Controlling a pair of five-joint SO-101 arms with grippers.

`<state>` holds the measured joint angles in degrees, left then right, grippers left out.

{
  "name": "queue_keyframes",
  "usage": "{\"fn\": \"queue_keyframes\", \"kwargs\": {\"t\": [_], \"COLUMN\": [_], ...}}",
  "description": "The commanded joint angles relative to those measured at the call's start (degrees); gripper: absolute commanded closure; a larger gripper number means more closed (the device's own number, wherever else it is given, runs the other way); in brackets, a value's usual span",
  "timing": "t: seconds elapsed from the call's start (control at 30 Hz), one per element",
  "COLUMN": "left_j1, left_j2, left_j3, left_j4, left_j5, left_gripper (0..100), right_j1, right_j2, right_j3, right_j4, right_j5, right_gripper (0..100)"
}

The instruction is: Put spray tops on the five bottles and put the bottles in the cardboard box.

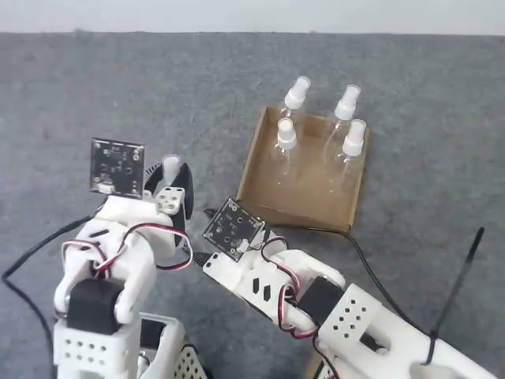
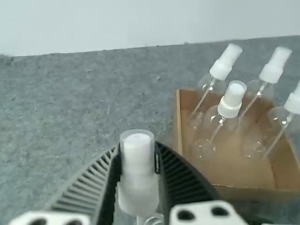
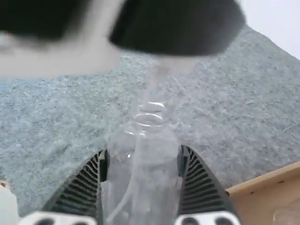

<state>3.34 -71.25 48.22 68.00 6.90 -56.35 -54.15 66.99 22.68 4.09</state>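
My left gripper is shut on a white spray top, held upright between its ribbed black fingers. In the high view this left gripper is left of the cardboard box. My right gripper is shut on a clear open-necked bottle, held right under the left gripper. A thin dip tube runs from the blurred spray top above down into the bottle's neck. Several capped bottles stand in the box.
The box sits on grey carpet to the right of both grippers, its capped bottles leaning toward the far side. A black cable runs along the carpet by the box's near right corner. Open carpet lies at the far left.
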Motion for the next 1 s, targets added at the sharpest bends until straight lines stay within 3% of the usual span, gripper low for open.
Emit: {"fn": "queue_keyframes", "kwargs": {"t": [0.0,0.13,0.3,0.5,0.83,0.97], "left_j1": [0.1,0.1,0.4,8.1,9.0,8.5], "left_j2": [-0.2,-0.3,-0.3,0.2,-0.4,0.1], "left_j3": [1.5,1.5,0.5,0.7,1.3,-3.6], "left_j4": [-1.5,-1.3,-1.8,-3.2,-5.6,-6.0], "left_j5": [-0.6,-0.5,-0.4,1.9,1.8,1.3], "left_gripper": [99,99,99,99,99,92], "right_j1": [0.8,1.1,2.3,5.8,10.0,10.2], "right_j2": [-1.6,-2.9,-7.3,-8.7,-8.7,-8.7], "right_j3": [-0.4,1.3,6.1,10.3,11.2,11.6], "right_j4": [-0.3,-0.4,-10.6,-21.3,-22.3,-22.3], "right_j5": [-0.4,-0.4,-0.7,-0.7,-0.8,-0.8], "right_gripper": [99.3,99.3,99.3,99.3,99.3,99.3]}}
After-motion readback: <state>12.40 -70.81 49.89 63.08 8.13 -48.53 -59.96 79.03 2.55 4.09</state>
